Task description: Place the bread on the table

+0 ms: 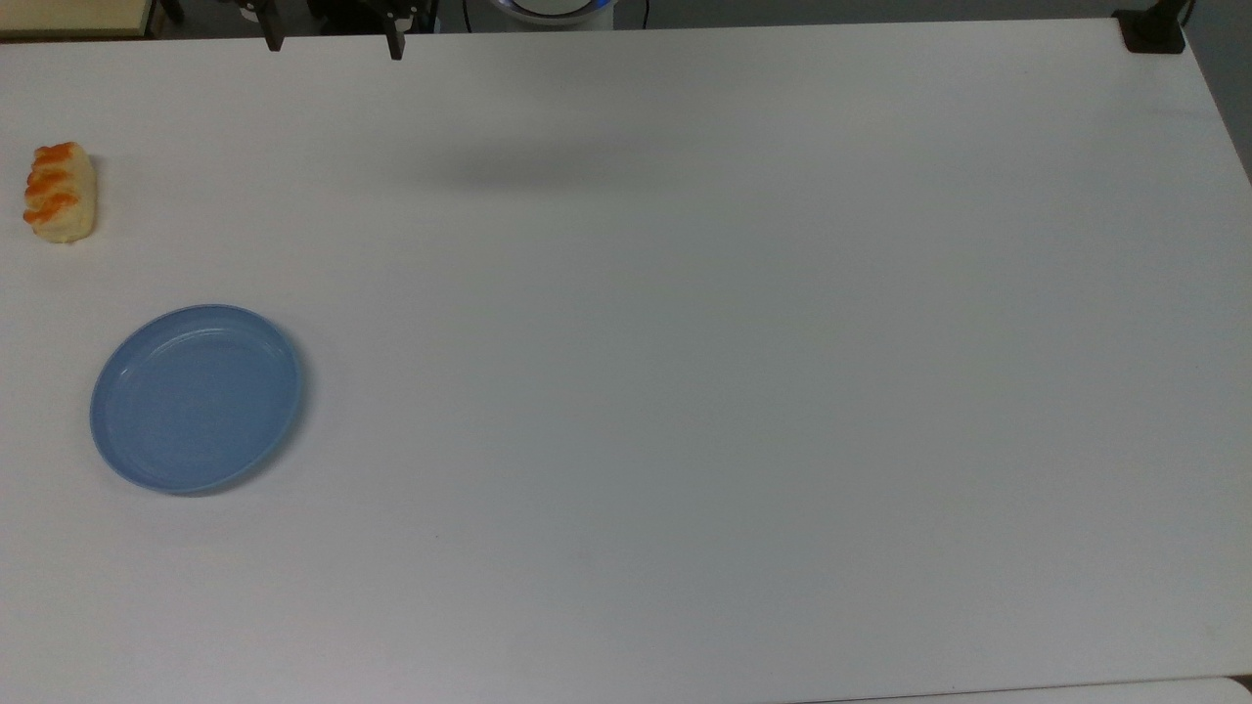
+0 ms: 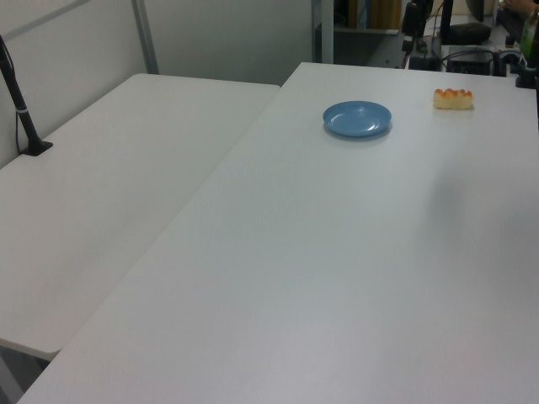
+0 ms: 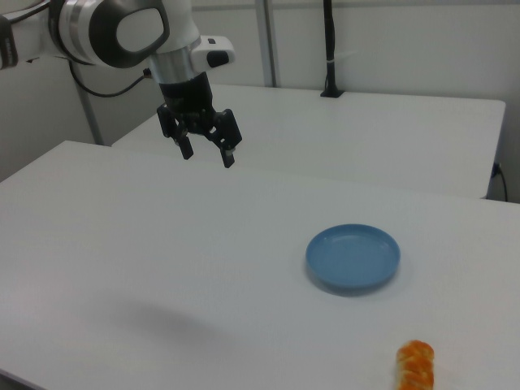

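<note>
The bread (image 1: 59, 193), a small tan roll with orange stripes, lies on the white table (image 1: 685, 342) near the top view's left edge. It also lies on the table at the left view's far right (image 2: 453, 98) and at the right view's bottom (image 3: 415, 366). My gripper (image 3: 207, 154) hangs high above the table, open, with nothing between its fingers, well away from the bread. In the top view the gripper (image 1: 335, 41) sits at the upper edge, its two black fingertips (image 1: 395, 44) set wide apart.
A round blue plate (image 1: 196, 397) (image 2: 357, 118) (image 3: 353, 257) sits empty near the bread. A second white table (image 2: 109, 168) adjoins this one. A black clamp post (image 1: 1154, 34) (image 2: 21, 101) stands at a table edge.
</note>
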Tool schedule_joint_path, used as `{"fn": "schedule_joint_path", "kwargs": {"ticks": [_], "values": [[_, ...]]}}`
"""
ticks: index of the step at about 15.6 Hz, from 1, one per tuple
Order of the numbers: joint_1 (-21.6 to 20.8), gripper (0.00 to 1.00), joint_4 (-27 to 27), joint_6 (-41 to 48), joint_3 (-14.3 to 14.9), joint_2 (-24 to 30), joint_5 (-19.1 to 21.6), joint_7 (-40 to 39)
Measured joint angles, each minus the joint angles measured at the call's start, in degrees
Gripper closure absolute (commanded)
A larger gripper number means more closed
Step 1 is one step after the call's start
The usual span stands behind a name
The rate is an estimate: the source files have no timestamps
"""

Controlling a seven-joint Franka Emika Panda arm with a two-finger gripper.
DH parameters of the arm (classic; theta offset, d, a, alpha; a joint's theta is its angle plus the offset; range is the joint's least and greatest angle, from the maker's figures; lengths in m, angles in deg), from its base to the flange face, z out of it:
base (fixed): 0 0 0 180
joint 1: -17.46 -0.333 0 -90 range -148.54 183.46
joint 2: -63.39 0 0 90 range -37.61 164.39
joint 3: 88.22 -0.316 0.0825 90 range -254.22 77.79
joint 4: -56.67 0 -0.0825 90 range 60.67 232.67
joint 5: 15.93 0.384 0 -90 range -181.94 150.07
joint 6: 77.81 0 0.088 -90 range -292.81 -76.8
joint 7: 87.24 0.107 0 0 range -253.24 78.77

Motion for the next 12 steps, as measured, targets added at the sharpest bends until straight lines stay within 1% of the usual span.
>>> {"fn": "schedule_joint_path", "kwargs": {"ticks": [2,6,12], "values": [[0.0,0.00,0.0,0.0,-0.3,0.0,0.0,0.2],[0.0,0.00,-0.1,0.0,-1.1,0.0,0.0,5.1],[0.0,0.00,-0.1,0.0,-1.1,0.0,0.0,5.9]]}}
